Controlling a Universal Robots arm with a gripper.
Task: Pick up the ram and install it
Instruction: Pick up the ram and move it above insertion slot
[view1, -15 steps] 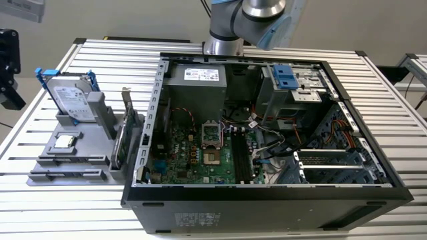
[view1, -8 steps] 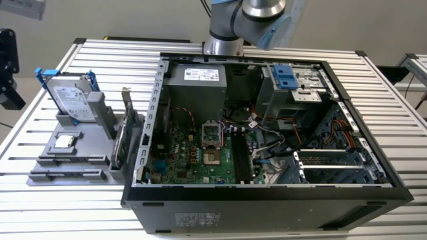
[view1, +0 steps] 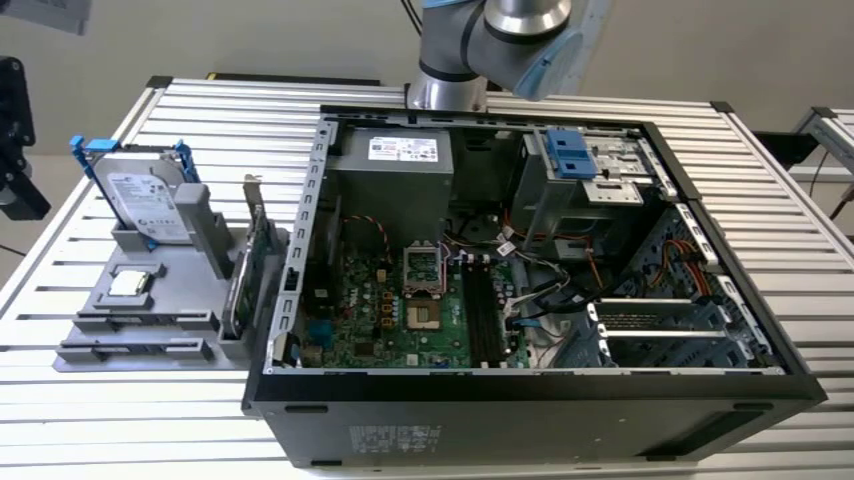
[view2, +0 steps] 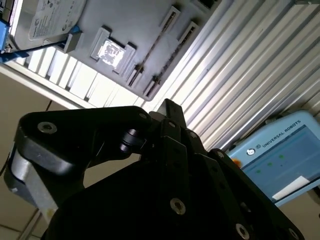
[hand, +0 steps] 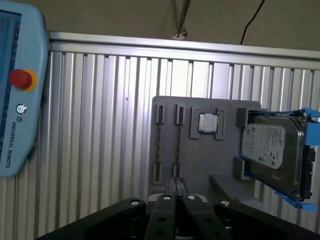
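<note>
On the grey holder (hand: 165, 107) two thin long strips (hand: 159, 145) stand edge-on in its narrow slots; they look like the ram, though I cannot make out their colour. The same strips (view2: 155, 45) show in the second wrist view. My gripper (hand: 175, 184) hangs high up by the holder's left edge, its fingers closed together with nothing visible between them. Its black body and tip (view2: 168, 106) show in the second wrist view. The open computer case (view1: 287, 380) lies on the table, with the black memory slots (view1: 483, 310) on its motherboard. The arm (view1: 514, 40) is behind the case.
The holder also carries a silver hard drive with blue rails (hand: 272, 150), a processor chip (hand: 208, 123) and a green expansion card (view1: 251, 255). A blue teach pendant (hand: 17, 95) lies on the ribbed aluminium table (hand: 100, 125). Cables (view1: 547, 290) fill the case's middle.
</note>
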